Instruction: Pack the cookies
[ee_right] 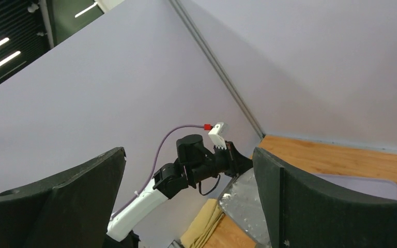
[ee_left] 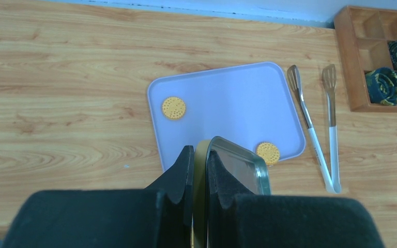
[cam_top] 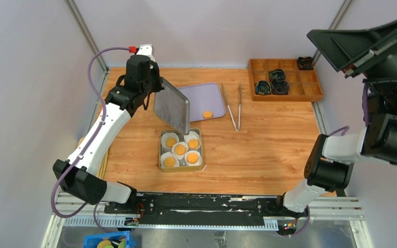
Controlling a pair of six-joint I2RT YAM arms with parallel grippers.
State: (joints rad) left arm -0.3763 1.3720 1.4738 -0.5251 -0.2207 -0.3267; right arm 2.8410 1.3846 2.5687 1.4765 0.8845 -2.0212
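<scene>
Wooden table, left pincer clenched on lid, cookies in tin near it, right pincer released.

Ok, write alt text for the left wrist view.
The left gripper is shut on the rim of a metal lid, with a lilac tray holding two cookies beyond it. Tongs and a wooden box lie at the picture's right on the table.

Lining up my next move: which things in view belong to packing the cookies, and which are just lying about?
Job: cookies in the tin; loose cookies on the purple tray; white liners; lid gripped by the left end effector.
Lying about: tongs (possibly a tool, untouched); wooden organizer holding dark rolled items.
</scene>
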